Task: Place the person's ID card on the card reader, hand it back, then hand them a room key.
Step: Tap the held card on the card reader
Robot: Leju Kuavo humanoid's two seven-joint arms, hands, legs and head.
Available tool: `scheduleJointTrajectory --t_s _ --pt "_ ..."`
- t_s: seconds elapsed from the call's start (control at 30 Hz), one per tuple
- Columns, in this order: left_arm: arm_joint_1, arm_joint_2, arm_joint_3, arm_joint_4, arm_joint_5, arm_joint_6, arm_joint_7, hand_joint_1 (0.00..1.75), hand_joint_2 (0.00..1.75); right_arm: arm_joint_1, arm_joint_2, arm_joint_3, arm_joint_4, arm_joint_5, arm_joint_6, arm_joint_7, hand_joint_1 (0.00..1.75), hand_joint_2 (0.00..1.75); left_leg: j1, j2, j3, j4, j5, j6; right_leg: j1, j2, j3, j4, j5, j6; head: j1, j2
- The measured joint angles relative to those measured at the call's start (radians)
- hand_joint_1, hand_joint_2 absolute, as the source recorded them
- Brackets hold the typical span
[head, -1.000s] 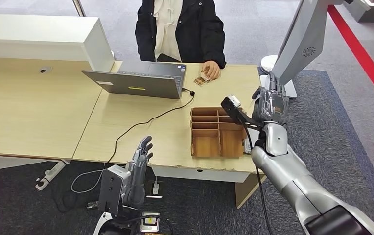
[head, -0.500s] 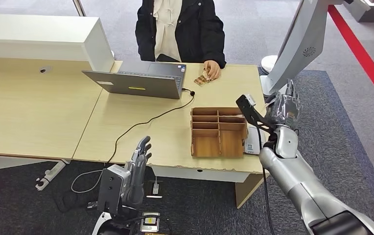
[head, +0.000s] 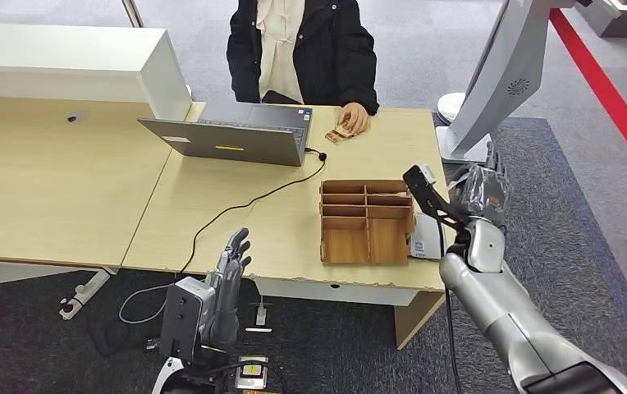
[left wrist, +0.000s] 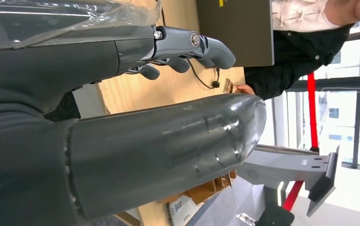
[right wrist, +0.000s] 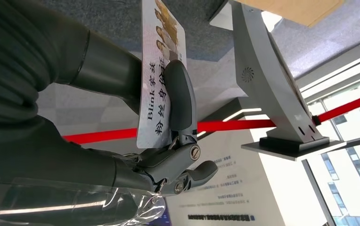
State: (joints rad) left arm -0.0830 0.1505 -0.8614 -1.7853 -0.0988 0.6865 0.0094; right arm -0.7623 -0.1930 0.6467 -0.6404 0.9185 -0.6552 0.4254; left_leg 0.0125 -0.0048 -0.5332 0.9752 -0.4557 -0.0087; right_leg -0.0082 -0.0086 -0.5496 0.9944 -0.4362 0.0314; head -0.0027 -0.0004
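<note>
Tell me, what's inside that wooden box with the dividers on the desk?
The wooden box has several compartments; the ones facing the head camera look empty. Its walls hide some compartment floors, so small flat items could lie unseen.

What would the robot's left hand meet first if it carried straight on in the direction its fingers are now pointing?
Most likely the person across the wooden table. The left hand sits well above the table top, just in front of the near edge, fingers aimed up and forward over the black cable and laptop. Depth is unclear, so it could meet the laptop first.

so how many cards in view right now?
2: one card pinched in the right hand; another card under the person's hand by the laptop. The wooden tray may hide more.
</note>
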Motion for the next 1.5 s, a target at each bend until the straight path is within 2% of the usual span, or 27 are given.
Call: scheduleJointTrajectory --t_s 1.1,1.5 --pt "0.000 0.006 0.000 0.000 0.007 -0.042 0.019 0.00 0.00 0.085 -0.003 0.004 0.000 0.000 0.079 -0.006 1.75 1.75 0.000 0.000 0.000 0.000 0.000 0.000 0.000 0.000 0.000 0.000 0.000 0.000 0.000 0.000" --pt "-0.001 0.006 0.000 -0.008 0.002 -0.042 0.026 0.00 0.00 0.127 0.018 0.005 0.000 0.014 0.098 0.002 1.75 1.75 0.000 0.000 0.000 0.000 0.000 0.000 0.000 0.000 0.000 0.000 0.000 0.000 0.000 0.000"
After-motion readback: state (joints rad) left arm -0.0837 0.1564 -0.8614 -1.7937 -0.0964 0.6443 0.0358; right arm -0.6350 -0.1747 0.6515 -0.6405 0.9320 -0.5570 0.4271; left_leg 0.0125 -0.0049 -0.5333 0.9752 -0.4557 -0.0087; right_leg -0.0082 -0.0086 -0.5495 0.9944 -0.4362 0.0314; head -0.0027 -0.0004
